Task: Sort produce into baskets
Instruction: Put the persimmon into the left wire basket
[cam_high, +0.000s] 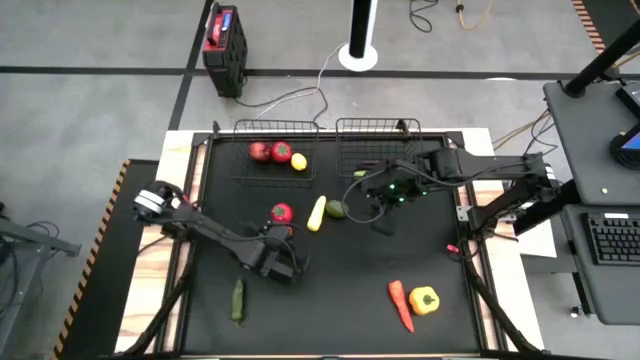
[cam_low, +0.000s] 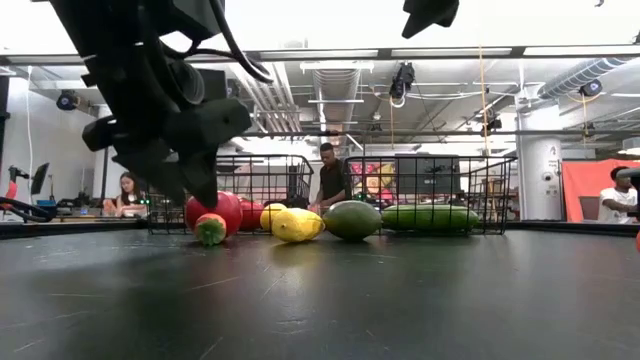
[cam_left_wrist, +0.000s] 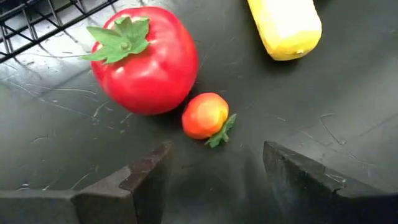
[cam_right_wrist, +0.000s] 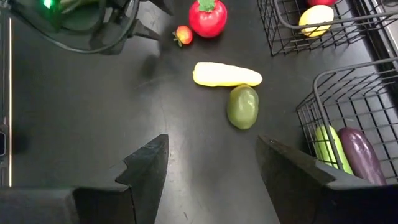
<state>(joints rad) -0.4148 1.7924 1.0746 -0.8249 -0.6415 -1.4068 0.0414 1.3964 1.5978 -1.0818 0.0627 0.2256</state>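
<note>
My left gripper stands open just above the table. A small red-orange fruit with a green leaf lies just ahead of its fingertips, untouched. Beyond that fruit, a big red tomato rests on the mat beside a yellow squash. In the low view the left gripper's fingers hang close over the small fruit. My right gripper is open and held high over the mat, to the right of the squash and an avocado. The left basket holds two red fruits and a lemon. The right basket holds a cucumber and an eggplant.
A green chili pepper lies near the front left of the mat. A carrot and a yellow pepper lie at the front right. Both baskets stand along the far edge. People sit and stand in the room beyond the table.
</note>
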